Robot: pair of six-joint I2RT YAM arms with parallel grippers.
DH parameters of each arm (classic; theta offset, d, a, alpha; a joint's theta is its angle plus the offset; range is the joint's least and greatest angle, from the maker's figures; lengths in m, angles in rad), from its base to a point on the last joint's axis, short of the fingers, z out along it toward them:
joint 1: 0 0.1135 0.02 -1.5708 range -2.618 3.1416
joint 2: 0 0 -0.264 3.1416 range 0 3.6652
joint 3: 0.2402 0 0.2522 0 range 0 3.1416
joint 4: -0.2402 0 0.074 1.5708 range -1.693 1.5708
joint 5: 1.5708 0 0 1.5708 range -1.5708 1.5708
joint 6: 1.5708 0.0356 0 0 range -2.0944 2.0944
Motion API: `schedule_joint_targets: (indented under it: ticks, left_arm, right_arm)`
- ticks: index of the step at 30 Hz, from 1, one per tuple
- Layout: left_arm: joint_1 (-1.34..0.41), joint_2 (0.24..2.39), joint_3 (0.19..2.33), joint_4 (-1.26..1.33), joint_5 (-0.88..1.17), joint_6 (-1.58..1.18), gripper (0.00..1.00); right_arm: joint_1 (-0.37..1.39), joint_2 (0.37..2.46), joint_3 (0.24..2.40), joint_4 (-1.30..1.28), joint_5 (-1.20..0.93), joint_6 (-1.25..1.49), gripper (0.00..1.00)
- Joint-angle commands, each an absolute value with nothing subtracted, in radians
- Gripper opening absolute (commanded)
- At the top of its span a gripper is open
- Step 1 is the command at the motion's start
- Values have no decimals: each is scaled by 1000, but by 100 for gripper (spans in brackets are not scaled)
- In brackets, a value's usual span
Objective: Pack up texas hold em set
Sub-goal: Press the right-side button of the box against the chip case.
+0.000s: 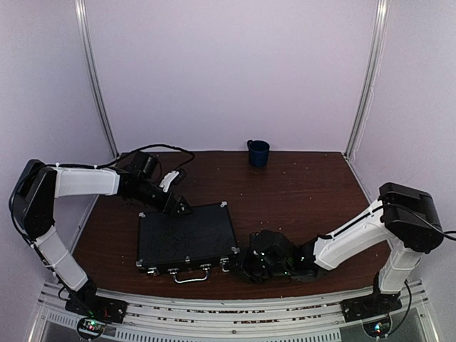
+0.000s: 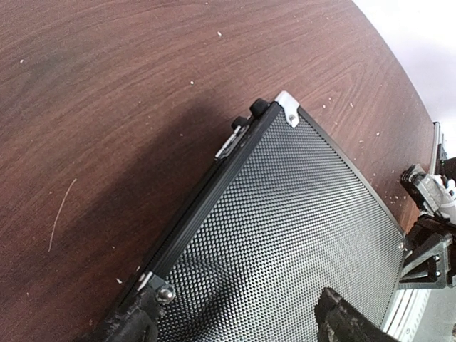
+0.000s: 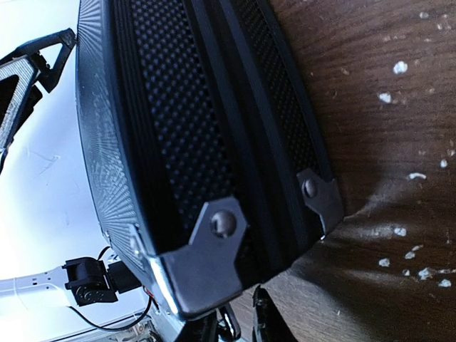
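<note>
Currently the black case [image 1: 187, 239] lies flat and closed on the brown bench [image 1: 306, 192], a little left of the middle, with its silver handle [image 1: 191, 276] and two latches [image 1: 171, 271] along the near edge. No chips, cards or dice can be seen outside it. The left hand [image 1: 178, 206] sits at the middle of the far edge of the case. In the left wrist view its fingers [image 2: 135, 320] are spread wide, one beside the silver clip midway along the far edge and the other over the dimpled lid, pinching nothing. That view also shows the far right silver corner [image 2: 287, 108] of the lid and a hinge [image 2: 241, 127] on the far side wall. The right hand [image 1: 249, 262] is low on the bench, just beside the near right corner of the case. In the right wrist view this corner fills the picture, with its riveted silver cap [image 3: 203, 267] very close to the camera. Only dark bits of the fingers [image 3: 267, 320] show at the bottom edge, so I cannot tell whether this hand is spread, pressed together or pinching the case. White specks [image 3: 399, 68] dot the wood to the right of the case. A dark blue mug [image 1: 258, 152] stands upright at the far edge of the bench, well apart from the case and both hands.
</note>
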State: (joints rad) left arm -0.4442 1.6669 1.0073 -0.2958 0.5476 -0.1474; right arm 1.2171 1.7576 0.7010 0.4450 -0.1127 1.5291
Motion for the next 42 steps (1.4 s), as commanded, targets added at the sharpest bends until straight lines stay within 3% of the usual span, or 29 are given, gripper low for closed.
schedule_joint_targets:
  ticks: [1, 17, 28, 42]
  left_arm:
    - [-428, 1714, 957, -328, 472, -151, 79]
    - [-426, 1732, 956, -319, 463, -150, 79]
    - [-426, 1748, 939, -308, 473, -146, 79]
    - [-427, 1722, 839, -291, 514, -168, 79]
  right_arm:
    - [1232, 1787, 714, 372, -128, 1529, 18]
    - [1236, 1836, 784, 205, -54, 1471, 24]
    - [1237, 1858, 795, 178, 21, 1481, 8]
    - [1202, 1901, 765, 315, 97, 1552, 4]
